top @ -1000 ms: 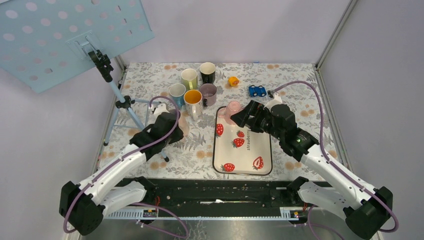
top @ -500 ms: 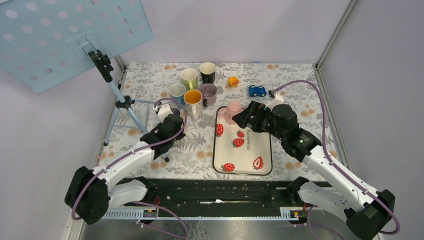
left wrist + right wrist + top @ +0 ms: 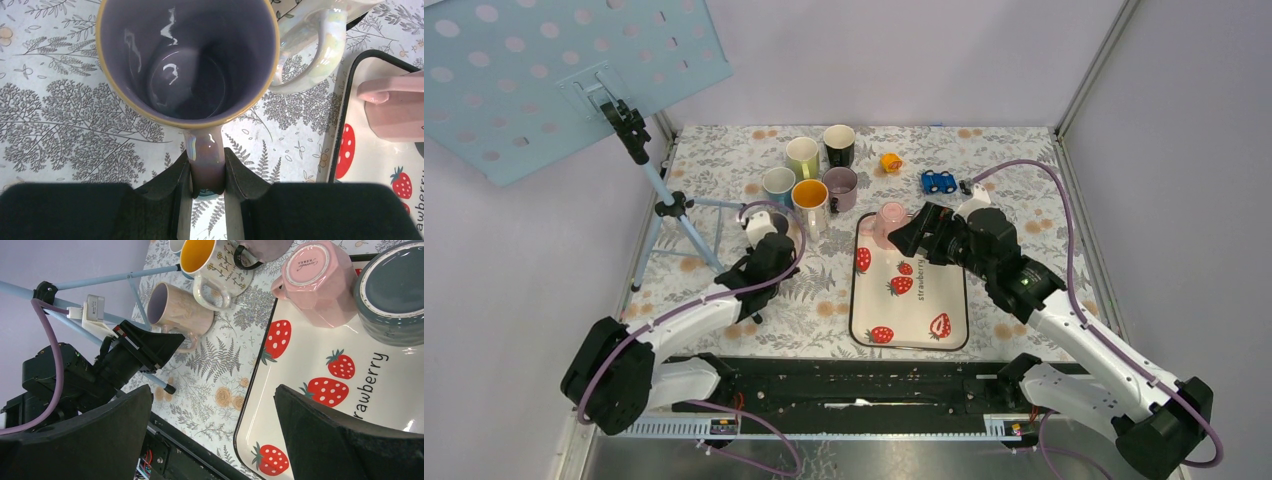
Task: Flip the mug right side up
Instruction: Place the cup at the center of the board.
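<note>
In the last sec the left arm swung fwd, bringing the left gripper [image 3: 207, 172], clamped narrow on the handle of the mug [image 3: 187, 65], down beside the orange mug [image 3: 810, 197], just left of the tray [image 3: 911, 300]. The mug's mouth faced the wrist cam, prob. upright, so the flip looked nearly done. The right gripper [image 3: 212, 395] stayed wide open over the tray, holding nothing.

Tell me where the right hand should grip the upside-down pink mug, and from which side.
Take the handle, I'd say. The pink mug stands base up on the tray, its handle jutting toward the tray's left edge, free, while a grey mug crowds the opposite side. Bring the open right hand down from above, fingers straddling the handle.
</note>
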